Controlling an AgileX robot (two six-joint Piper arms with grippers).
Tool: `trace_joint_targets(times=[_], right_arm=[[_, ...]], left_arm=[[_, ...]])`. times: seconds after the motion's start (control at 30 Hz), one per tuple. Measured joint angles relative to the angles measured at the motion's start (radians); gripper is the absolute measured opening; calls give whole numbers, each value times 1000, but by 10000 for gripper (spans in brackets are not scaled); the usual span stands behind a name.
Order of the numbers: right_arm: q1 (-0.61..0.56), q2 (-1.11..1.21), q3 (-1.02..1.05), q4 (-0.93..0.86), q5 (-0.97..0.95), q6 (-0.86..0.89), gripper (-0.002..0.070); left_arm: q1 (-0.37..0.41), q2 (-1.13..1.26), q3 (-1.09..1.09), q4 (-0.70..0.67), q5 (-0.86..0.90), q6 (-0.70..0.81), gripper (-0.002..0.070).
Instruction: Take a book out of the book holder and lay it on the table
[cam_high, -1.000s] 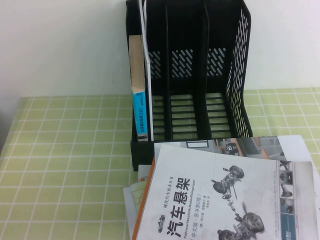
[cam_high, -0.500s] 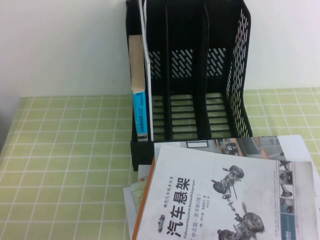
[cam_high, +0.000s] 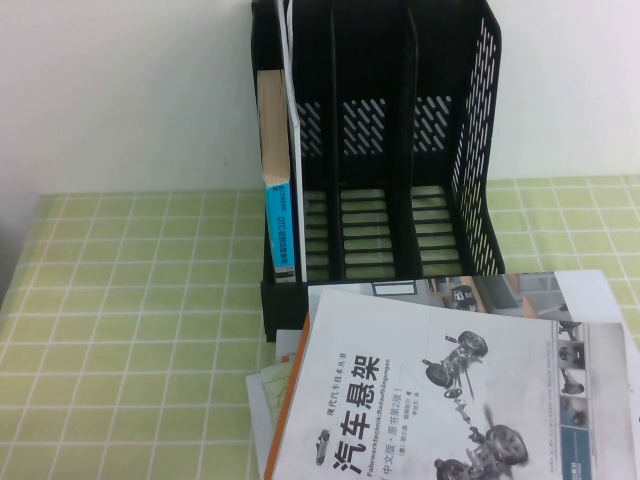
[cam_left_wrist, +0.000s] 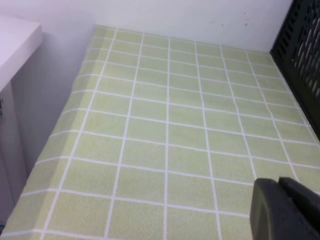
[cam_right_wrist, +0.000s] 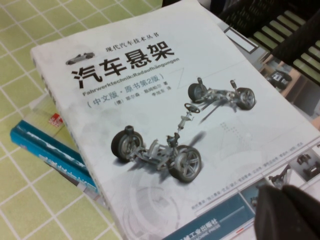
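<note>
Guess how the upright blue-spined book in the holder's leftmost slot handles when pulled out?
The upright blue-spined book looks thick, so probably stiff and fairly heavy. It stands in the black plastic book holder beside a thin white sheet, which may drag along. Left hand and right hand are both clear of it.

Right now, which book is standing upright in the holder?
The blue-spined book, upright in the black holder's leftmost slot; the white car-suspension book lies flat on the pile.

Book holder (cam_high: 400, 150) at table (cam_high: 130, 330) back, against wall. One book (cam_high: 278, 190) upright in its leftmost slot. Front of holder: car book (cam_high: 420, 400) flat atop pile, other books underneath.
</note>
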Motion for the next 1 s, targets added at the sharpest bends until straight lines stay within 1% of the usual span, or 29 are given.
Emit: trace_joint_targets(times=[0.6,0.7,0.83,0.9,1.0], right_arm=[[-12,-20,2,0,0,0,-1],[-63,-73,8,2,4,0,-1],[-185,-181,10,-6,-3,-7,-1],[-249,-233,33,-27,-42,-7,-1],[-353,-316,119,-40,-138,7,-1]], left_arm=[[2,0,0,-2,1,2,-3],[2,0,0,-2,1,2,-3],[2,0,0,-2,1,4,-3],[2,0,0,-2,1,4,-3],[2,0,0,-2,1,4,-3]])
